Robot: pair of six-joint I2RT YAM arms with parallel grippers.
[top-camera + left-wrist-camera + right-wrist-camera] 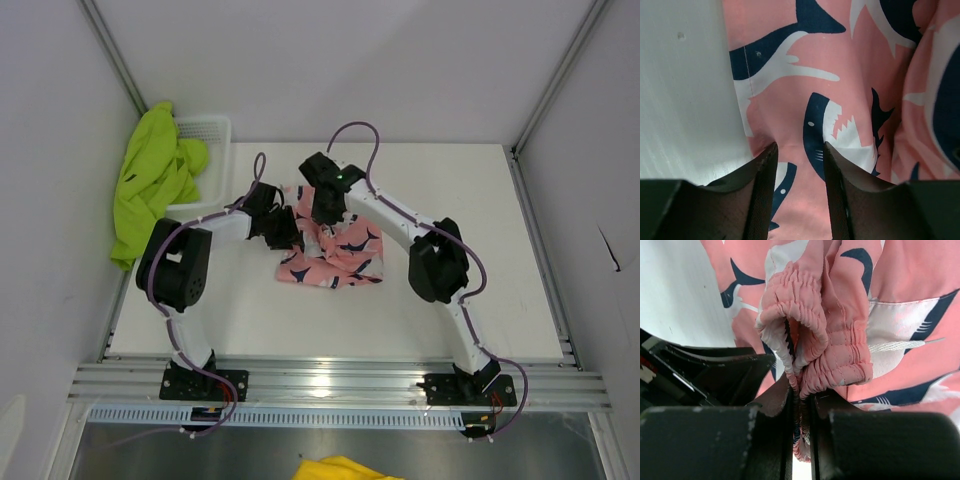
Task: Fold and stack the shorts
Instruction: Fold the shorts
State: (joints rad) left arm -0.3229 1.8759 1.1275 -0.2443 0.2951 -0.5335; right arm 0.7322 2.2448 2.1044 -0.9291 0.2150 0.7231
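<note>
With right pincer pinching the gathered waistband of the pink shorts crumpled on the worktop, lower the half-spread left pincer onto the fabric edge beneath it, close on one layer only, then draw apart evenly to flatten.

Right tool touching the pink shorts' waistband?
Touching. Right wrist view: the right tool is shut on the pink shorts' waistband, fabric pinched between its jaws.
</note>
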